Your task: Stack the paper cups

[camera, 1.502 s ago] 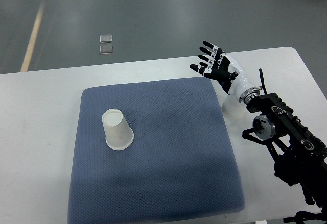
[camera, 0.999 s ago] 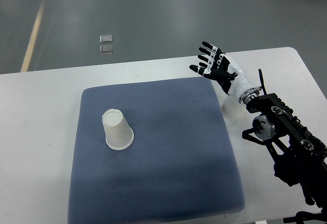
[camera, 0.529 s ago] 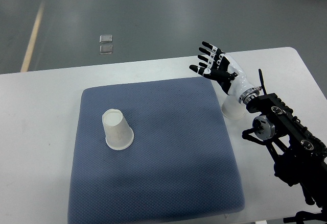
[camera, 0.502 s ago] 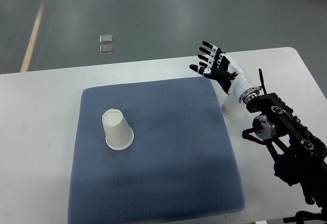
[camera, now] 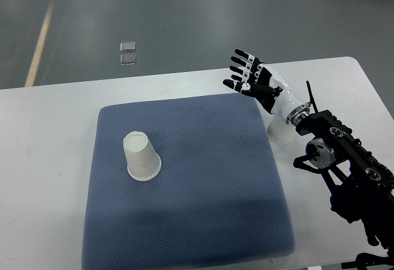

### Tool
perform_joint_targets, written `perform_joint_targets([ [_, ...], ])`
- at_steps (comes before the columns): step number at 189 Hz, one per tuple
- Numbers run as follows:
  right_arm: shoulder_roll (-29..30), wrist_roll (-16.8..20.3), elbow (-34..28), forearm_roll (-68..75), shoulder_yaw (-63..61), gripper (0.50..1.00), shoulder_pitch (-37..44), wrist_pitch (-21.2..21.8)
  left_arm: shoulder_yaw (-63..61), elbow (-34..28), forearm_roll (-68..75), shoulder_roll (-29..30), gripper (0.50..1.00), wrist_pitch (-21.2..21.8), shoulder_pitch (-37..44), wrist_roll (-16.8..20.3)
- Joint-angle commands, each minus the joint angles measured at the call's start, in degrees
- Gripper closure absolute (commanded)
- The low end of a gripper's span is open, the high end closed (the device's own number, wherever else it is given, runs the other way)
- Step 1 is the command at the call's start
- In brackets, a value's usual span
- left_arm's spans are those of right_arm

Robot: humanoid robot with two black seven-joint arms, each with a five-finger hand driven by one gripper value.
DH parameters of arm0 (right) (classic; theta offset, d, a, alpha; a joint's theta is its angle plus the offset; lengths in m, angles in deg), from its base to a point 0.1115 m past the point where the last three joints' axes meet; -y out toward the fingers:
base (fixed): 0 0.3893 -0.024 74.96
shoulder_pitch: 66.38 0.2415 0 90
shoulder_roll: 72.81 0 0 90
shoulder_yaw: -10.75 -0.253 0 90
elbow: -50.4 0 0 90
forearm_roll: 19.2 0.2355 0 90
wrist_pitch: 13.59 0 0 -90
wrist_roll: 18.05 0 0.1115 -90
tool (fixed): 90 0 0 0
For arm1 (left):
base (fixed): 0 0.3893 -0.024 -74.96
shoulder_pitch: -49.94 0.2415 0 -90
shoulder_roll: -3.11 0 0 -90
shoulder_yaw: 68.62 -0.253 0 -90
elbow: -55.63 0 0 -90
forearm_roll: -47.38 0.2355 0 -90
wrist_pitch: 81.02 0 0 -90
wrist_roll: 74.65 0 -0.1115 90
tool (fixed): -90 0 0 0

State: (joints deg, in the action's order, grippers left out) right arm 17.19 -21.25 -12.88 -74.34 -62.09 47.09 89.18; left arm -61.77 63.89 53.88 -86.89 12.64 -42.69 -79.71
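Right hand [camera: 255,80] hovers over the blue mat's [camera: 203,221] far right corner, fingers [camera: 241,56] spread, holding nothing. One inverted paper cup [camera: 141,155] stands on the mat; a second cup [camera: 280,132] (partly hidden by the wrist) stands on the white bench [camera: 49,159]. No legible markings.

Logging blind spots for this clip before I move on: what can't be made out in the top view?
- Second paper cup, top view: partly hidden under the right hand's wrist; which way up it stands is unclear.
- Left hand: not in the top view at all.
- Right arm: cut off by the right and bottom edges.
- Two small clear objects on the floor: too small to identify.
- First paper cup, upside down on the blue mat: inside unseen.
- Right hand: fingers spread, holding nothing.
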Motion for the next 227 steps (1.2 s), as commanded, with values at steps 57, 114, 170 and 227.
perform_joint_targets([
  [57,-3.95,0.04,0.09,-0.67,-1.69,0.579,2.63,0.77,0.00,0.00,0.00,0.00,0.500,-0.05,0.00,0.04],
  [114,-15.46,-0.58,0.18,-1.11,3.58,0.579,8.61,4.63,0.00,0.00,0.00,0.00,0.500,0.04,0.00,-0.04],
  [170,-26.19,-5.41,0.00,-12.28,17.47,0.579,13.36,5.25,0.00,0.00,0.00,0.00,0.500,-0.05,0.00,-0.04],
  [227,-29.71,-9.02,-1.58,-26.60,22.30,0.579,15.20,7.54,0.00,0.00,0.00,0.00,0.500,0.04,0.00,-0.04],
])
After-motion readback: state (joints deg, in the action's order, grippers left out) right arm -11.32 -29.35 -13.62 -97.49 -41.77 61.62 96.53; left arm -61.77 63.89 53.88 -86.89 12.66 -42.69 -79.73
